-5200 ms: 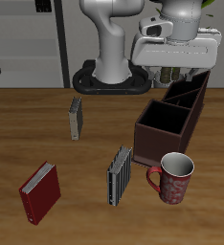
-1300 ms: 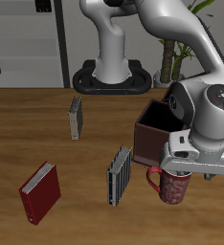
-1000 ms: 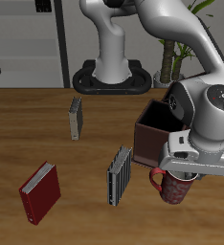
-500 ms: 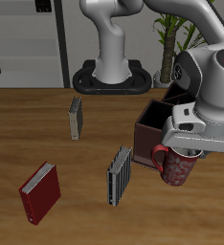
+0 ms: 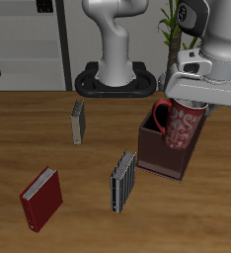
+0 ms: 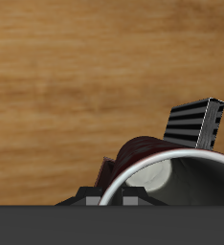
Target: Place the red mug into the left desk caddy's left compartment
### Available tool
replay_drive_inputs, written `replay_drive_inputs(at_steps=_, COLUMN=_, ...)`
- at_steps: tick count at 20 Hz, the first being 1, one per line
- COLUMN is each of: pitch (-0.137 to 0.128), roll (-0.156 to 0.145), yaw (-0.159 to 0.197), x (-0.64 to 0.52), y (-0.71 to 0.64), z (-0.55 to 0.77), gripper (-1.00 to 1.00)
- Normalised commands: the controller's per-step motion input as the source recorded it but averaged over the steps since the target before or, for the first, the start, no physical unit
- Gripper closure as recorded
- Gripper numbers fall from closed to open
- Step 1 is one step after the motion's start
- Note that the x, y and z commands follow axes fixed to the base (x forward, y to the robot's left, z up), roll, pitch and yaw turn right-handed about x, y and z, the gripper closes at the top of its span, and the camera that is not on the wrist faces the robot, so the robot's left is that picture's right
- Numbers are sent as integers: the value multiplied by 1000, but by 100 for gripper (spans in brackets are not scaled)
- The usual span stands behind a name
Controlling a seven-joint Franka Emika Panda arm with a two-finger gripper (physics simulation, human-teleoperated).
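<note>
**Red mug lifted and hanging over the caddy's near end**

Your red mug (image 5: 183,126) is off the table, held upright in the air with its loop handle turned toward the striped book. In the exterior view it hangs in front of the nearest, large section of the left desk caddy (image 5: 157,158), overlapping the caddy's front wall; whether it is truly above that section or just short of it is hard to judge from this angle. In the wrist view its pale rim and grey-white inside (image 6: 171,180) sit right under the camera, with bare wood beneath.

Your gripper (image 5: 191,100) is clamped on the mug's rim from above. The fingertips show at the bottom of the wrist view, so you can read the grip from them and from the mug hanging there.

Half a second ago the mug was lower and nearer the table's front edge, just clear of the wood; you have since raised it and carried it back toward the caddy.

Around it, the striped book (image 5: 123,181) stands upright just beside the caddy, the red book (image 5: 40,198) lies well apart near the front edge, and a small grey book (image 5: 78,122) stands farther back.
</note>
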Motion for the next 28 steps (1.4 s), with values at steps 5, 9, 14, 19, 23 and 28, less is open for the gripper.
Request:
replay_drive_inputs(at_steps=5, pitch=-76, roll=15, yaw=13, x=-483, y=-63, z=545, gripper=100)
replay_drive_inputs(at_steps=9, pitch=-53, roll=4, yaw=-4, x=-621, y=-68, z=515, gripper=100)
replay_drive_inputs(at_steps=14, pitch=-5, roll=-28, yaw=-11, x=-741, y=-51, z=419, gripper=100)
replay_drive_inputs(at_steps=19, pitch=-14, roll=-39, yaw=43, x=-643, y=29, z=174, gripper=100)
replay_drive_inputs(at_steps=23, pitch=-12, roll=-4, yaw=0, x=-497, y=94, z=-28, gripper=100)
replay_drive_inputs(at_steps=28, pitch=-12, roll=19, yaw=4, x=-332, y=105, z=-118, gripper=100)
